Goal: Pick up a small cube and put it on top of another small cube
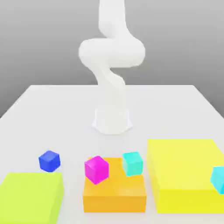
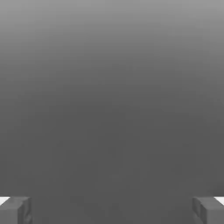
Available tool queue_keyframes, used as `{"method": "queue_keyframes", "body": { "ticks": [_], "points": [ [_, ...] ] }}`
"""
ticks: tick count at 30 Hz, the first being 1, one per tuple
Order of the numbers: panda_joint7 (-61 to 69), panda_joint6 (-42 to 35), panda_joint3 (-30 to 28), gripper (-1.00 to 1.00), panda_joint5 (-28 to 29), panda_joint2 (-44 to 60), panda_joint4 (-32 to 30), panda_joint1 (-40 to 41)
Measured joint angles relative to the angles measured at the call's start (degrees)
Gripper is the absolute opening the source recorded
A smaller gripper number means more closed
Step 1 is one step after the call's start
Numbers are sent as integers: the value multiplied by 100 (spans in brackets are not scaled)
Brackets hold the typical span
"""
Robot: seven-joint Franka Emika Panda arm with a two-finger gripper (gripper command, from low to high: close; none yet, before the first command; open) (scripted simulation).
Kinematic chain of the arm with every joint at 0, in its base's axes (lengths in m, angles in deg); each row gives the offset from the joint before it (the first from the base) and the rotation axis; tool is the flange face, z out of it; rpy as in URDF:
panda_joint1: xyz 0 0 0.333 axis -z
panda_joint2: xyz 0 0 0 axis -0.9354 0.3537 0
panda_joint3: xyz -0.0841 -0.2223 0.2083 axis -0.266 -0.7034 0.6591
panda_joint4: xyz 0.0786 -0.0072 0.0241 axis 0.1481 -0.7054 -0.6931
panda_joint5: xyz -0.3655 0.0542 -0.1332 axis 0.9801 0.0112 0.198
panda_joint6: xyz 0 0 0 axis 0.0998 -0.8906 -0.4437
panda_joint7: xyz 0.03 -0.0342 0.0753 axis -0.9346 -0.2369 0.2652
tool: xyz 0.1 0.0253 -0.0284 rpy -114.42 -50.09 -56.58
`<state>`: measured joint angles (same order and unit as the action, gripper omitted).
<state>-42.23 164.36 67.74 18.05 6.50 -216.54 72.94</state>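
On the white table [image 1: 52, 113], toward the exterior view's left and near the front, sits one blue cube [image 1: 49, 161]. It is small, plain and glossy, a deep saturated blue, turned so that a corner faces the camera, with its top face lighter than its two visible sides. It rests on the bare tabletop, just behind the back edge of the lime block [image 1: 29, 197] and apart from the orange block [image 1: 114, 190] to its right.

Small cubes number four: the one blue, one magenta cube [image 1: 96, 169] and two cyan cubes. The magenta one stands on the orange block near its front left corner. One cyan cube [image 1: 132, 163] stands on the same block toward its back right corner, near the magenta one but not touching it. The other cyan cube [image 1: 218, 178] is at the exterior view's right edge, on or against the yellow block [image 1: 183, 173]; which, I cannot tell.

Large flat blocks number three: lime at the left, orange in the middle, yellow, the tallest, at the right.

One white arm [image 1: 111, 65] rises from its base [image 1: 112, 120] behind the blocks.

From the hand view, the gripper [image 2: 112, 211] has its two fingers [image 2: 15, 210] far apart, fully wide, with nothing between them.
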Motion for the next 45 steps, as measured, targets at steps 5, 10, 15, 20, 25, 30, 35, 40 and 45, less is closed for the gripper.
{"method": "queue_keyframes", "body": {
  "ticks": [5, 10, 15, 20, 25, 30, 35, 40, 45],
  "points": [
    [-1288, 540, 117, 0, -8, 732, -555, 748],
    [-2550, 1064, 201, 0, 8, 1441, -1093, 1443],
    [-3827, 1585, 250, 0, 41, 2150, -1629, 2107],
    [-5108, 2105, 227, 0, 86, 2859, -2166, 2708],
    [-6374, 2627, 102, 0, 109, 3567, -2703, 3206],
    [-6957, 3175, 23, 0, -377, 4305, -3053, 3548],
    [-6505, 3821, 395, 0, -1051, 5135, -2909, 3706],
    [-6618, 4336, -6, -100, -912, 5731, -2824, 3335],
    [-6638, 4399, -66, -100, -890, 5788, -2817, 3278]
  ]
}}
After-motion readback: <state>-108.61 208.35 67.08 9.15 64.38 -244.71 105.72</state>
